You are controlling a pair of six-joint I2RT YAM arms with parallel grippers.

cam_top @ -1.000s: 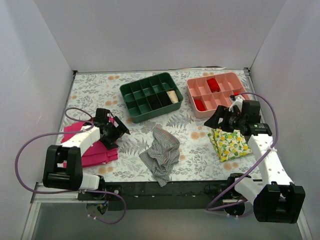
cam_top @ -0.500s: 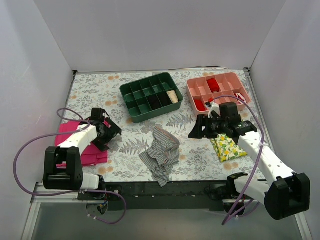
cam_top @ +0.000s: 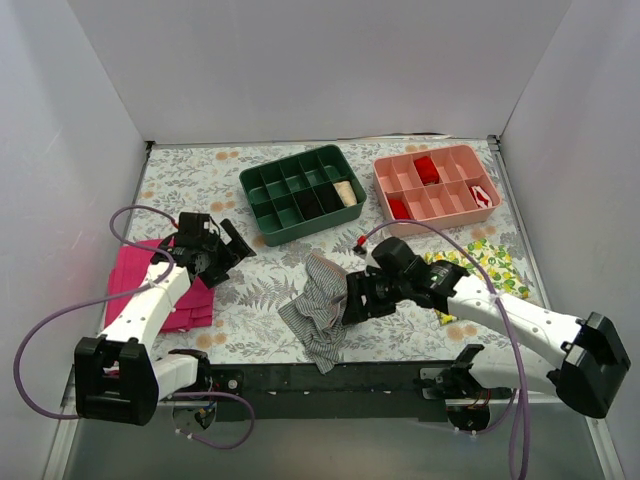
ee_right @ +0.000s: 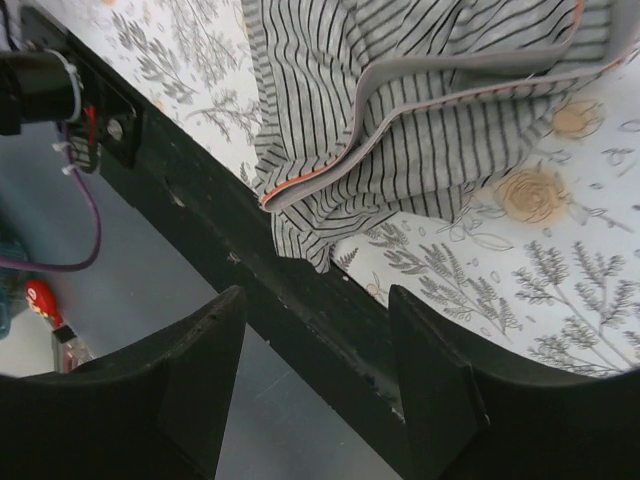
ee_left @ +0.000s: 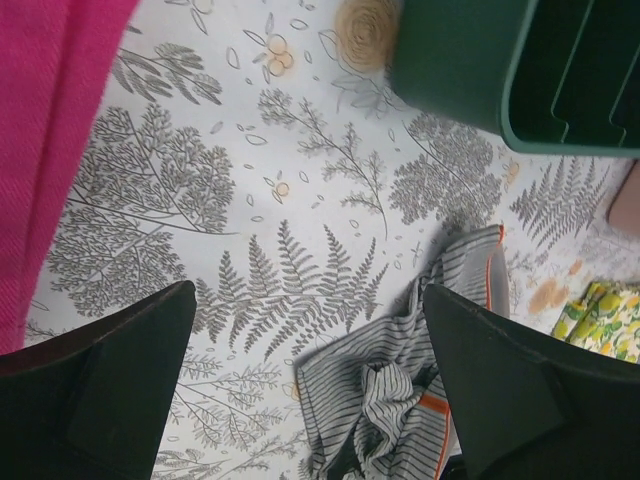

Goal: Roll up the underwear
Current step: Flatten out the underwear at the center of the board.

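The floral-print surface [cam_top: 190, 185] carries a green tray [cam_top: 300, 232] and a pink tray [cam_top: 430, 152] at the back. A magenta cloth [cam_top: 135, 285] lies at the left. The striped underwear [cam_top: 322, 305] sits crumpled in the middle, near the front edge. A lemon-print cloth [cam_top: 495, 265] lies at the right. The left fingers [ee_left: 110, 380] stand wide apart and empty, between the magenta cloth and the underwear. The right fingers [ee_right: 190, 390] are spread and empty, just beside the underwear's right edge.
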